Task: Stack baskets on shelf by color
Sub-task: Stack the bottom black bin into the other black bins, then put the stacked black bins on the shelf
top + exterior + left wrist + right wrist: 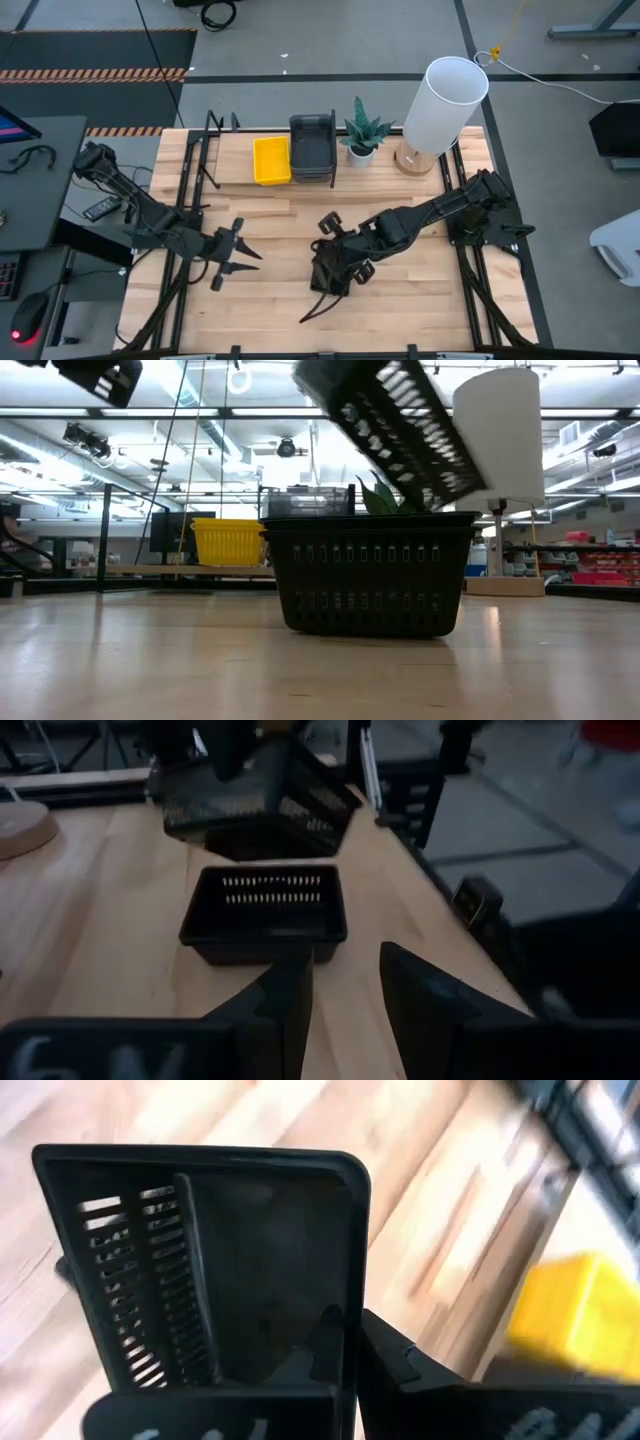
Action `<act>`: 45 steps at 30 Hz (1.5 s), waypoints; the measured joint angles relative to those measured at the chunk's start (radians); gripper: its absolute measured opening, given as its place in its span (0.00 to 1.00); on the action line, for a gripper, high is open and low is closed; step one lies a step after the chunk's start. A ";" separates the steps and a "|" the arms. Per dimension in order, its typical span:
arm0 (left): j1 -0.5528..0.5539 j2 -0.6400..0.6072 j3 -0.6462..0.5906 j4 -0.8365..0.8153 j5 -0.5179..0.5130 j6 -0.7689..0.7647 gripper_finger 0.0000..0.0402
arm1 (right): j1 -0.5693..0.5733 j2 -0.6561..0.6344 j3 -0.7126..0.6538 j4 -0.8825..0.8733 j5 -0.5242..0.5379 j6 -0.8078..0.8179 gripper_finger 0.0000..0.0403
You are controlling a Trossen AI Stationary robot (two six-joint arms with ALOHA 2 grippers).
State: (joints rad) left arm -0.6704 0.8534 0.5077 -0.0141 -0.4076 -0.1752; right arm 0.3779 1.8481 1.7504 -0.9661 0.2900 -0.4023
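Right jaws (345,1345) clamped on tilted black basket (200,1260), above another black basket (370,575)

Even, bright overhead light; ceiling strip lights show in the low view. Pale sheen on the tabletop (150,660) there. White lamp shade (445,105) brightest, near blown out. Right wrist view: yellow basket (575,1315) and wood blurred, held black basket (200,1270) fairly sharp. Left wrist view soft throughout, own fingers (285,1010) blurred.
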 joint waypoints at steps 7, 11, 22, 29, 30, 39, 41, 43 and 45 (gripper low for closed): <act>0.000 -0.138 -0.136 0.151 -0.062 -0.031 0.31 | 0.000 0.041 0.001 0.109 -0.058 -0.254 0.03; 0.000 -0.200 -0.161 0.161 -0.097 -0.076 0.31 | -0.005 0.080 0.000 0.054 -0.045 -0.415 0.03; 0.007 -0.247 -0.164 0.164 -0.110 -0.155 0.31 | 0.006 0.132 -0.005 0.026 -0.020 -0.542 0.11; 0.006 -0.247 -0.164 0.205 -0.112 -0.176 0.31 | 0.006 0.132 -0.008 0.013 -0.021 -0.555 0.20; 0.006 -0.247 -0.164 0.211 -0.112 -0.176 0.31 | 0.006 0.132 -0.008 0.017 -0.021 -0.555 0.22; 0.006 -0.247 -0.164 0.206 -0.113 -0.182 0.31 | -0.019 0.132 -0.008 0.039 -0.062 -0.366 0.31; 0.006 -0.237 -0.164 0.196 -0.139 -0.213 0.31 | -0.027 0.132 -0.008 0.029 -0.073 -0.281 0.31; 0.007 -0.208 -0.164 0.194 -0.175 -0.234 0.31 | -0.036 0.132 -0.008 0.002 -0.050 -0.177 0.31; 0.007 -0.169 -0.164 0.192 -0.180 -0.246 0.31 | -0.049 0.125 -0.006 -0.036 -0.044 -0.050 0.31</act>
State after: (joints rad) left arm -0.6637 0.6846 0.3441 0.1777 -0.5873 -0.4216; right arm 0.3293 1.9733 1.7446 -1.0023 0.2459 -0.4519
